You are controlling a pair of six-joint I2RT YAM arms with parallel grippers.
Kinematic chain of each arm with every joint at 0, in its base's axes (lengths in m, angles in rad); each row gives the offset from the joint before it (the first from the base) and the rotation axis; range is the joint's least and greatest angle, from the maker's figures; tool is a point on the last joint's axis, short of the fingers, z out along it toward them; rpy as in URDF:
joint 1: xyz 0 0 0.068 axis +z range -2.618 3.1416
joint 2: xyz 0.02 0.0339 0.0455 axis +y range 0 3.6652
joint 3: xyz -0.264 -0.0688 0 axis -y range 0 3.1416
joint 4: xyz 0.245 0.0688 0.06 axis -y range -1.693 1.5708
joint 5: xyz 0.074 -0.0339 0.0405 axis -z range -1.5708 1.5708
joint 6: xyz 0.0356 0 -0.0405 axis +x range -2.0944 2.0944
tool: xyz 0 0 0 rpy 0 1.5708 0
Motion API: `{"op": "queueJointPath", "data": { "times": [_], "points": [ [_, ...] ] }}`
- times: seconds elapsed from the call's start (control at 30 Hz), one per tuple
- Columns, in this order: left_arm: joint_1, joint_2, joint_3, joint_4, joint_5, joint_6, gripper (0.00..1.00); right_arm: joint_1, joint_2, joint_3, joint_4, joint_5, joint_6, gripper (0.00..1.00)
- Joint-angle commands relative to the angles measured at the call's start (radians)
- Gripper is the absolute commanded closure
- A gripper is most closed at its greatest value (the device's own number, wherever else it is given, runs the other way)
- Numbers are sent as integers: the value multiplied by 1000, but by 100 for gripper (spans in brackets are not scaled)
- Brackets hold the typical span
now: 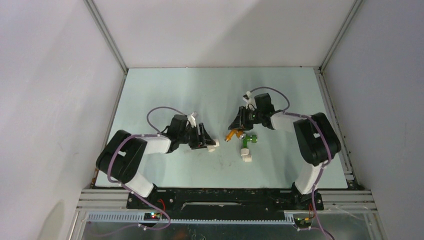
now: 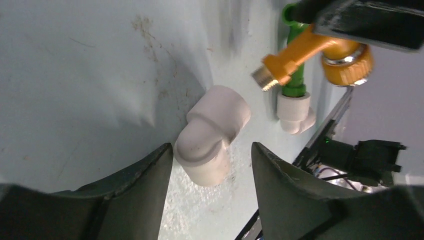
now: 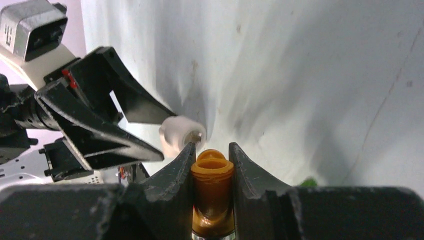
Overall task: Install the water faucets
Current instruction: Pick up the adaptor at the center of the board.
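Observation:
My right gripper (image 1: 237,128) is shut on the orange faucet (image 1: 230,134) and holds it just above the table, brass threaded end (image 2: 268,78) pointing left. In the right wrist view the faucet (image 3: 212,192) sits clamped between the fingers (image 3: 175,172). My left gripper (image 1: 206,140) is open around a white elbow fitting (image 2: 212,135) that lies on the table beside its left finger (image 2: 145,190); the right finger stands apart from it. The green faucet (image 1: 248,140) is seated in a second white elbow (image 1: 246,156) just right of centre, and both also show in the left wrist view (image 2: 294,85).
The work surface is a pale green mat (image 1: 165,95) with metal frame rails (image 1: 330,100) along its sides and white walls around. The two grippers face each other a short way apart at the table's middle. The left gripper (image 3: 100,120) shows in the right wrist view.

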Motion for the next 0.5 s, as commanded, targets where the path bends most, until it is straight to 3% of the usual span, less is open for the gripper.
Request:
{"op": "queueJointPath", "data": {
  "times": [0.0,0.2,0.47],
  "points": [
    [13,84,-72,175,22,-68,37,8,124,46,261,-92,115,100],
    [13,152,-79,271,31,-97,47,42,213,46,432,-152,214,100],
    [6,108,-33,178,13,-10,57,59,169,-5,423,-132,228,100]
  ]
}}
